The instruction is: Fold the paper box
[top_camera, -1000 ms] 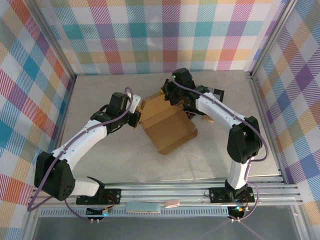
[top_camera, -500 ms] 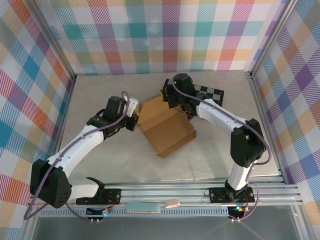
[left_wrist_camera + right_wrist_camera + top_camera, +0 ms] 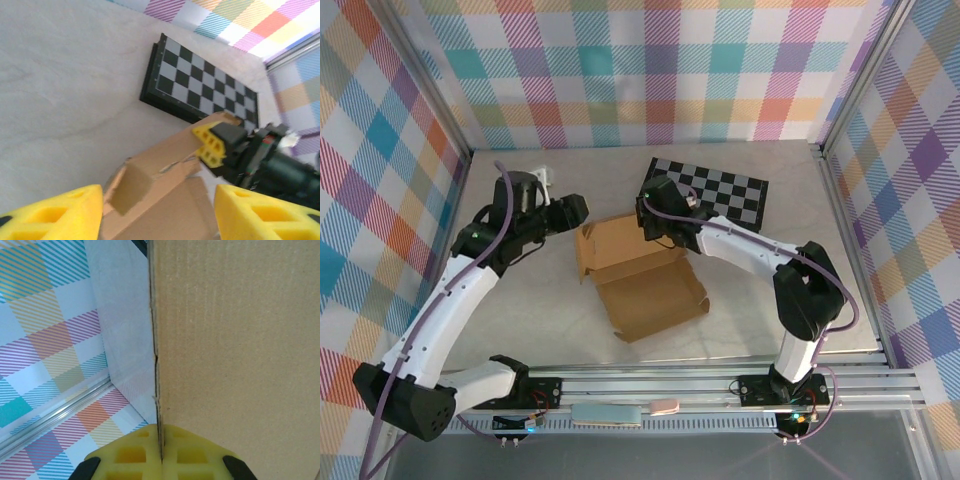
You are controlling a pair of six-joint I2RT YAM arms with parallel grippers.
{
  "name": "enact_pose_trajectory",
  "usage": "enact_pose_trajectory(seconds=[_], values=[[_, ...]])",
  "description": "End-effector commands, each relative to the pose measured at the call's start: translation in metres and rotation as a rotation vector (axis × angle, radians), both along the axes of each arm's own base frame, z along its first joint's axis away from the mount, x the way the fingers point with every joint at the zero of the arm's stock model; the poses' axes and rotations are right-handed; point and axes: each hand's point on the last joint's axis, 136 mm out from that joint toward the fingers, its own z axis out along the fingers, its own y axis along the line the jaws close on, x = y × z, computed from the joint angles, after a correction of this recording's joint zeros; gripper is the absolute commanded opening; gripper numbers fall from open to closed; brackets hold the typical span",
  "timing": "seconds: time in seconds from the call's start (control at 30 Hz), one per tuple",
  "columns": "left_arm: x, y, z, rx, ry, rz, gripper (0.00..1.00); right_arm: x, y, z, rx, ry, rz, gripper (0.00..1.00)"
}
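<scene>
Paper box [image 3: 640, 280] sits on the table [image 3: 520, 320] about mid-width, skewed to the table edges. Checkered board [image 3: 720, 188] lies flat behind it near the back wall, right of centre. In the top view the box's rear edge is close to the board's front-left corner, can't tell if they touch. Right gripper [image 3: 650, 218] is at the box's rear edge, between box and board, with a raised flap between its fingers [image 3: 145, 437]. Left gripper [image 3: 575, 208] is just off the box's rear-left corner, not touching. In the left wrist view the box lies ahead of its fingers [image 3: 80, 205], with the board beyond.
</scene>
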Motion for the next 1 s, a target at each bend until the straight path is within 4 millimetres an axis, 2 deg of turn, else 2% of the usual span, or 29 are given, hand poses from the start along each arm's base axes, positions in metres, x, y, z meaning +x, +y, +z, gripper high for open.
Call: enact_pose_trajectory(seconds=[0.0, 0.07, 0.13, 0.4, 0.77, 0.97], values=[[-0.001, -0.014, -0.011, -0.173, 0.185, 0.054, 0.55, 0.005, -0.01, 0.007, -0.003, -0.02, -0.086, 0.0], [0.007, -0.018, -0.011, -0.207, 0.226, 0.082, 0.51, 0.005, -0.008, 0.003, -0.002, -0.017, -0.092, 0.0], [0.011, -0.016, -0.019, -0.221, 0.284, 0.141, 0.52, 0.008, -0.007, 0.004, -0.004, -0.031, -0.099, 0.0], [0.031, -0.033, -0.039, -0.305, 0.351, 0.182, 0.5, 0.011, -0.008, 0.007, -0.005, -0.04, -0.111, 0.0], [0.037, -0.062, -0.06, -0.358, 0.415, 0.159, 0.49, 0.013, -0.007, 0.012, 0.004, -0.058, -0.108, 0.0], [0.044, -0.069, -0.06, -0.376, 0.407, 0.138, 0.48, 0.012, -0.006, 0.014, 0.012, -0.061, -0.104, 0.0]])
